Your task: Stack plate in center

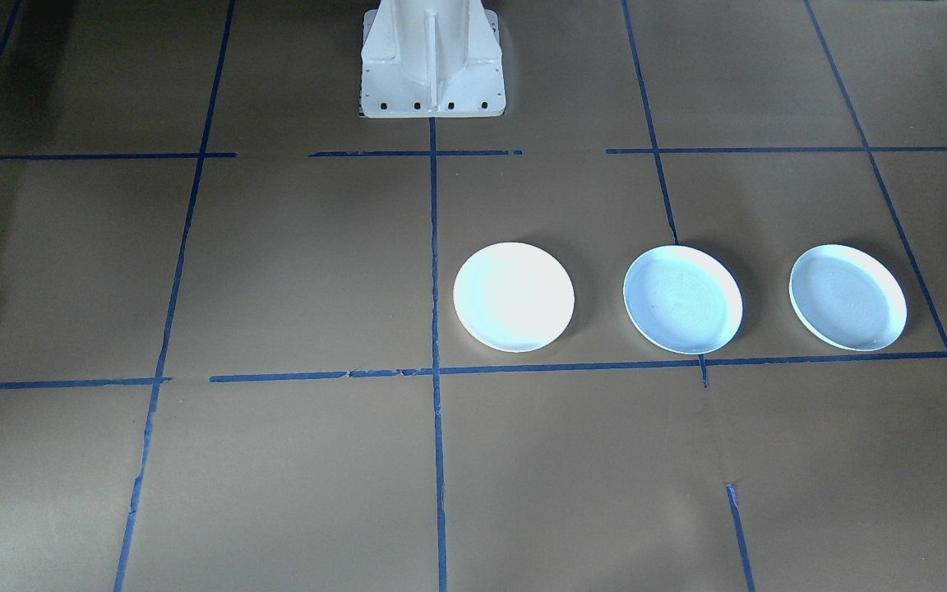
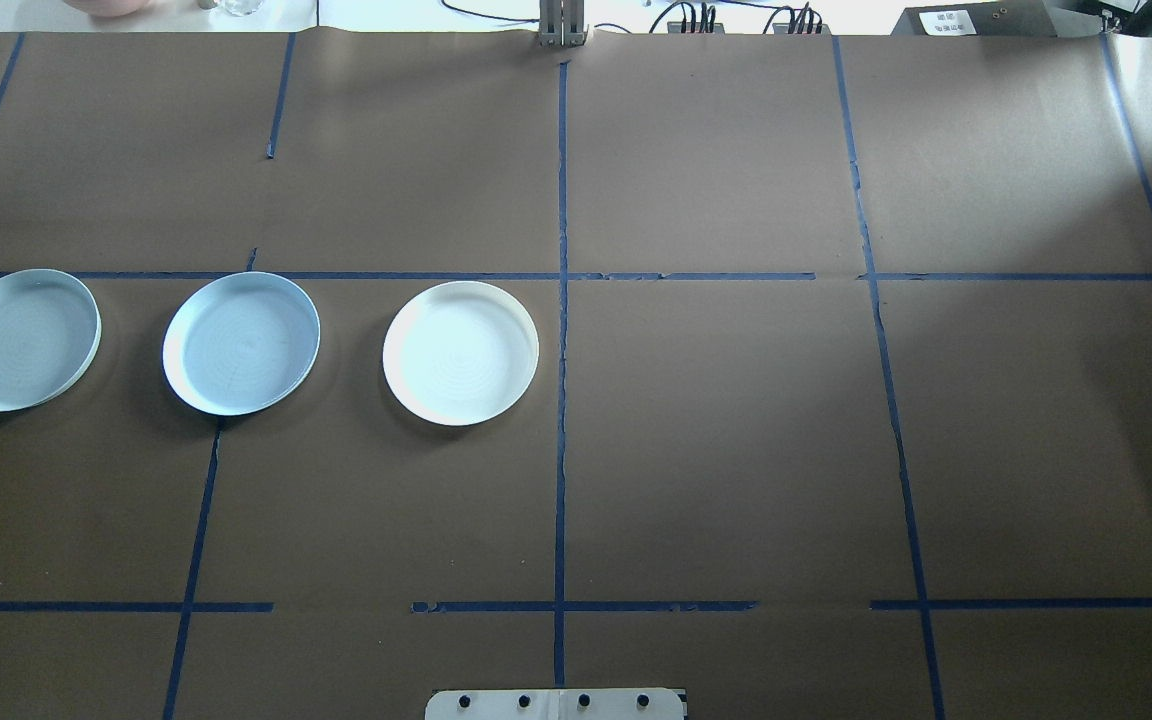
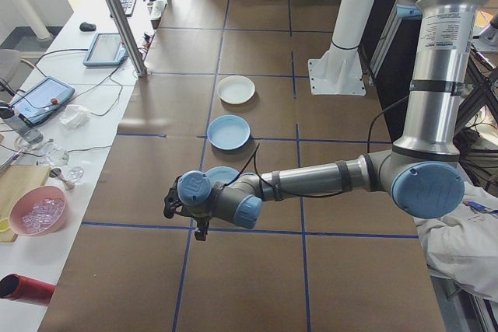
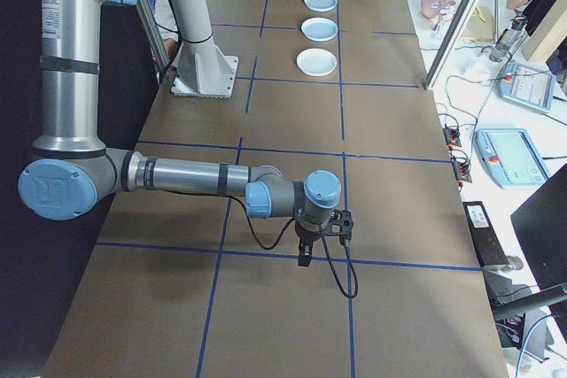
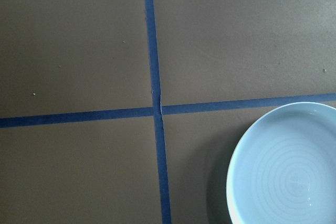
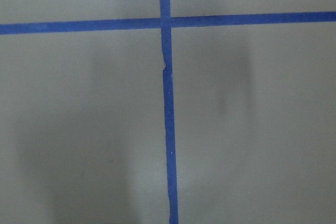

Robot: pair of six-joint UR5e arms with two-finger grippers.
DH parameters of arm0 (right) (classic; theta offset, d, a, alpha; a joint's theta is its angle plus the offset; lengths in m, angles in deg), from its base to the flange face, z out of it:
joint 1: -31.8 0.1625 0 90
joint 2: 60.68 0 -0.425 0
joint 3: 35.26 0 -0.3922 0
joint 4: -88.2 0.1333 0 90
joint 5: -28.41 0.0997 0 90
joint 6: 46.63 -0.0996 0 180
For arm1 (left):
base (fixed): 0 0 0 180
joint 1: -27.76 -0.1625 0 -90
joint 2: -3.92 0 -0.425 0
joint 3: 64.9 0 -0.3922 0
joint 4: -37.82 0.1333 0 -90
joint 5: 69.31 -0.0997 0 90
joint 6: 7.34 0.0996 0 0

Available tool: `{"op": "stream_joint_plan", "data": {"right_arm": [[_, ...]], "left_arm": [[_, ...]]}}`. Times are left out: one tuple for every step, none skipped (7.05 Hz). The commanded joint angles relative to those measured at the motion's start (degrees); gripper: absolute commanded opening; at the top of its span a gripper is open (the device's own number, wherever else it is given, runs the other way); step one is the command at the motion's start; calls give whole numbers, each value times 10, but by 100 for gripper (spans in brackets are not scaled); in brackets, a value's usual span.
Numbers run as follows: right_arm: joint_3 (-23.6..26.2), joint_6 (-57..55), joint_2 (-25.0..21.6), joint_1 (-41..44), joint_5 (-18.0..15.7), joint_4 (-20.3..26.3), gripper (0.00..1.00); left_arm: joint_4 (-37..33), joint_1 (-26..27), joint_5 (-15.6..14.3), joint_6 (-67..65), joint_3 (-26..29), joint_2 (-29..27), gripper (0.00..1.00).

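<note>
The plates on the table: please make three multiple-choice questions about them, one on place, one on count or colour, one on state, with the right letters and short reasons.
1. In the overhead view, where do the plates lie?
A. left half
B. right half
C. across both halves

2. How many plates are there?
A. two
B. three
C. four

3. How do the plates stand to each other?
A. stacked
B. apart in a row
C. overlapping

Answers:
1 A: the white plate, the middle plate and the outer plate all lie left of the centre tape line.
2 B: one white and two pale blue are visible.
3 B: brown table shows between each pair.
</note>
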Motion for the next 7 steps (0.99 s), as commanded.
{"op": "stream_joint_plan", "data": {"right_arm": [[0, 0, 0, 0, 0, 0, 100], [0, 0, 0, 0, 0, 0, 100], [0, 0, 0, 0, 0, 0, 100], [1, 0, 0, 0, 0, 0, 100], [1, 0, 0, 0, 0, 0, 100], [0, 0, 0, 0, 0, 0, 100], [0, 0, 0, 0, 0, 0, 100]], "left_arm": [[-52, -11, 20, -1, 65, -27, 99], [-106, -11, 20, -1, 102, -27, 99], [-110, -15, 14, -33, 108, -49, 99], [-115, -19, 17, -49, 107, -50, 99], [-120, -29, 25, -49, 105, -51, 99], [-120, -51, 24, -49, 105, -52, 99], [-118, -60, 22, -49, 105, -52, 99]]}}
